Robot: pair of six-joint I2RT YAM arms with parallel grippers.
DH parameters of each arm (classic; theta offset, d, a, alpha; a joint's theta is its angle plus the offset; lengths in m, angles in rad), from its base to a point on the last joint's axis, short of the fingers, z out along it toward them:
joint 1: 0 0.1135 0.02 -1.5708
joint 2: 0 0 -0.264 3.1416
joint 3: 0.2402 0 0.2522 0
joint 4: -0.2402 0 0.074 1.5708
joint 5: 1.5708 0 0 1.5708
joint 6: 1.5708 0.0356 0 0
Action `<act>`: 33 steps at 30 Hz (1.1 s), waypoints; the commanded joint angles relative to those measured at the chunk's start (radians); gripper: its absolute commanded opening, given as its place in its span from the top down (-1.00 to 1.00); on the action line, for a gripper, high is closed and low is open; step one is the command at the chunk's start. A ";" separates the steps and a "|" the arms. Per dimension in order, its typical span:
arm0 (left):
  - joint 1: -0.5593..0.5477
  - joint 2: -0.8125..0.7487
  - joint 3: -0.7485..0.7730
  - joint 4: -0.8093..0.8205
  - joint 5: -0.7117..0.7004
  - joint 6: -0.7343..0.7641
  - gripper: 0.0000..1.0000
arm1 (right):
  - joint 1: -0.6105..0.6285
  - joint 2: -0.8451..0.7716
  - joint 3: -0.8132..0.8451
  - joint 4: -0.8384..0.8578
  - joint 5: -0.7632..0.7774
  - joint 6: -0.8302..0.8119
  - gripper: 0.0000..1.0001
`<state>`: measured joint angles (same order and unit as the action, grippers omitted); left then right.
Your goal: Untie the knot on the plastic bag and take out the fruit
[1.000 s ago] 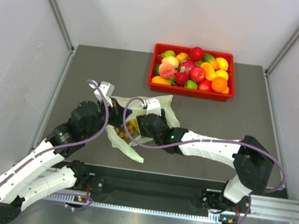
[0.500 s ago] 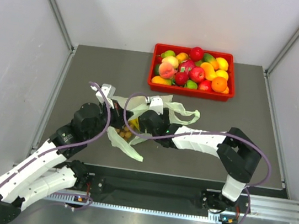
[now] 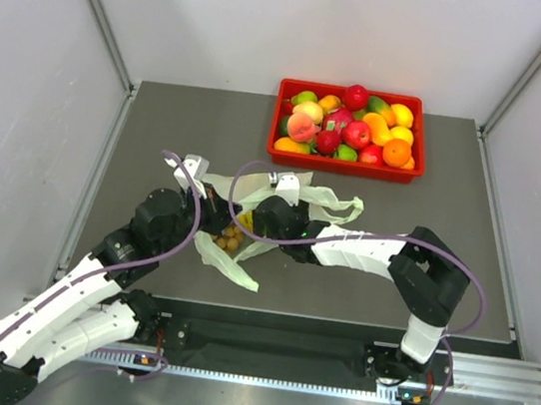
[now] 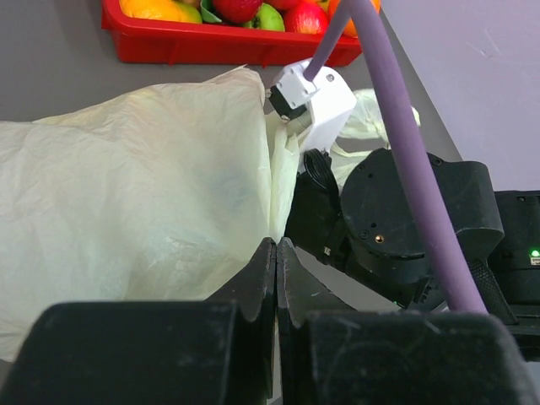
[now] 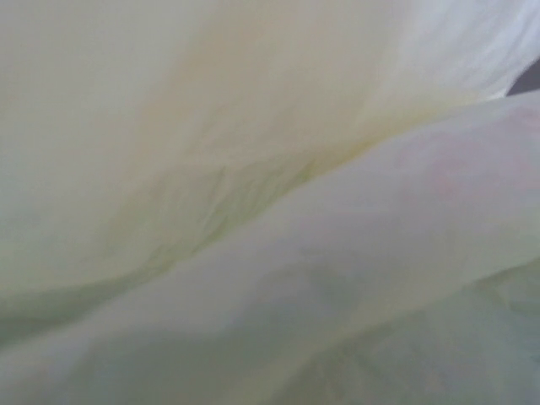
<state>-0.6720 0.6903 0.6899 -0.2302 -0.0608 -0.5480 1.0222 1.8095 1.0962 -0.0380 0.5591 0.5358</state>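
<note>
Both arms folded over plastic bag

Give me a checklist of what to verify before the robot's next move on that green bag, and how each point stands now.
1. Grip of the left jaws on the plastic bag: ok, shut on a fold of film.
2. State of the right jaws: cannot tell; the right wrist view shows only film.
3. Undoing of the knot: ok, seemingly; no lump shows and a handle loop lies loose.
4. Reach to the fruit: ok; tan berries and a yellow piece show at the bag's mouth.
5. Red tray out of the way: ok, apart at the far side.
</note>
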 commanded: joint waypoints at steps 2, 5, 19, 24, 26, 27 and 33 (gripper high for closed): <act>0.005 -0.012 -0.015 0.072 -0.004 -0.009 1.00 | -0.023 -0.019 -0.030 -0.045 -0.040 0.024 -0.72; 0.003 -0.005 -0.020 0.075 0.006 -0.012 1.00 | -0.027 0.020 -0.001 -0.045 -0.077 0.018 -0.67; 0.005 -0.012 -0.030 0.072 -0.025 0.002 1.00 | -0.020 -0.288 -0.218 -0.039 -0.215 -0.005 1.00; 0.005 0.008 -0.026 0.088 -0.024 0.003 1.00 | -0.020 -0.461 -0.302 -0.055 -0.372 -0.062 1.00; 0.005 0.017 -0.024 0.092 -0.024 0.003 1.00 | -0.020 -0.495 -0.311 -0.105 -0.448 -0.085 1.00; 0.003 0.020 -0.023 0.092 -0.024 0.002 1.00 | -0.020 -0.527 -0.317 -0.123 -0.476 -0.091 1.00; 0.005 0.021 -0.032 0.089 -0.030 0.003 1.00 | -0.020 -0.767 -0.332 -0.232 -0.655 -0.128 1.00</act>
<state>-0.6720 0.7136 0.6617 -0.2085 -0.0727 -0.5514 1.0008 1.1999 0.7650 -0.2237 0.0547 0.4473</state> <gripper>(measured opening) 0.011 0.728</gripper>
